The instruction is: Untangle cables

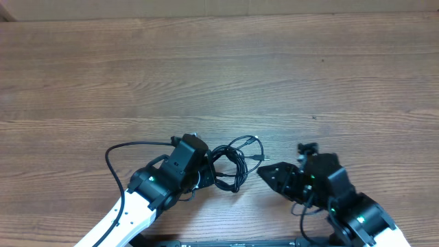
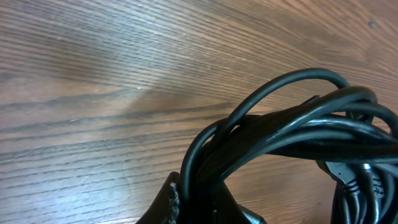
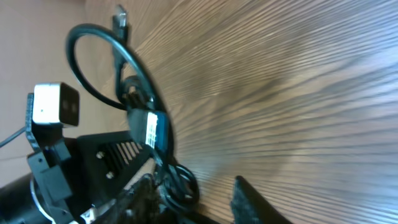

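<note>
Left tool (image 1: pixel 203 165) clamped on cables (image 1: pixel 234 163), holding bundle above surface (image 1: pixel 219 68). Right tool (image 1: pixel 264 171) near plug (image 1: pixel 259 158), probably lining up pull; part open.

Thin black cables (image 1: pixel 232 159) in tangled loops

Table (image 1: pixel 219 75) with a brown wood-grain finish, seen in all three views. From overhead the grain runs side to side in lighter and darker bands. A paler strip (image 1: pixel 206 14) lies along the far edge at the top. A small dark speck (image 1: pixel 314 116) marks the surface right of centre. Lighting is soft and even, and a faint sheen (image 2: pixel 134 93) shows in the left wrist view. A plain tan area (image 3: pixel 37 25) beyond the table in the right wrist view cannot be identified.
</note>
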